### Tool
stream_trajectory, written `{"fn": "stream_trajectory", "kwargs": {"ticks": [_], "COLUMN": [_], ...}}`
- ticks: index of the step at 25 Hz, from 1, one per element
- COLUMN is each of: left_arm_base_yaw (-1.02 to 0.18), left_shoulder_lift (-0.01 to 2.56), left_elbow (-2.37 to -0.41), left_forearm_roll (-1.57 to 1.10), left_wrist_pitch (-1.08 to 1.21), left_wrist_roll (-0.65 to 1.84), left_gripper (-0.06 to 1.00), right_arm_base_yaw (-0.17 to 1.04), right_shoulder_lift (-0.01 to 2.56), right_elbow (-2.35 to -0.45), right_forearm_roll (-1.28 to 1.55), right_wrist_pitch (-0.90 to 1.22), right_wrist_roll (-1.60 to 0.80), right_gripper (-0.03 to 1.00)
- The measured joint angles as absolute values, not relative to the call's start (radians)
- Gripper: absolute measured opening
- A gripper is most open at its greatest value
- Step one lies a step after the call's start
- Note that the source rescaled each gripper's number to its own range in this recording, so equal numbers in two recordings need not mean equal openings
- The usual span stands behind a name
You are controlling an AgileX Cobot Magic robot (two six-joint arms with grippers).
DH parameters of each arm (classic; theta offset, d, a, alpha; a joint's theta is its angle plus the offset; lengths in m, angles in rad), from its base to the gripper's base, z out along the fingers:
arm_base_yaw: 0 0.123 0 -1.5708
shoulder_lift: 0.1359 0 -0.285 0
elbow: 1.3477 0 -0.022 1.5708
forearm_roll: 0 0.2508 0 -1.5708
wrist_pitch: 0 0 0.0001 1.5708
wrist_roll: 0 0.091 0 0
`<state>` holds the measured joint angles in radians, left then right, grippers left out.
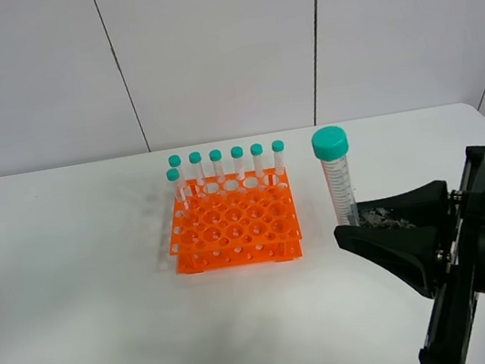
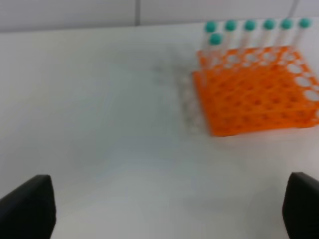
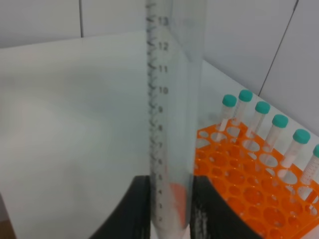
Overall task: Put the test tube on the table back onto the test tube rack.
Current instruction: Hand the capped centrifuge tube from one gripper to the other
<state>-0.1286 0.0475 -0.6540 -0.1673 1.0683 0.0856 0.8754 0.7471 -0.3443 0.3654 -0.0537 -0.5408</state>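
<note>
My right gripper is shut on the lower end of the test tube, a clear graduated tube with a teal cap, held upright above the table just right of the orange test tube rack. The right wrist view shows the tube clamped between the black fingers of the gripper, with the rack beside it. My left gripper is open and holds nothing, well short of the rack; it is out of the high view.
Several teal-capped tubes stand along the rack's far row, with one more at the left of the second row. Grey wall panels rise behind the table.
</note>
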Motion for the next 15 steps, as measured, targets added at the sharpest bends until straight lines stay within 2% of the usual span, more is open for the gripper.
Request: {"fn": "stream_trajectory", "kwargs": {"ticks": [9,15], "left_arm_base_yaw": [-0.138,-0.138], "left_shoulder_lift": [0.115,0.201], "left_elbow": [-0.685,-0.685], "left_forearm_roll": [-0.656,-0.859], "left_wrist_pitch": [0.944,0.96], "left_wrist_roll": [0.501,0.655], "left_gripper": [1.0,1.0], "right_arm_base_yaw": [0.875,0.875], "right_shoulder_lift": [0.747,0.747], "right_elbow": [-0.344,-0.344], "right_forearm_roll": [0.361,0.361], "right_wrist_pitch": [-0.054,-0.054], "right_wrist_roll": [-0.541,-0.541], "right_gripper": [0.02,0.02]}}
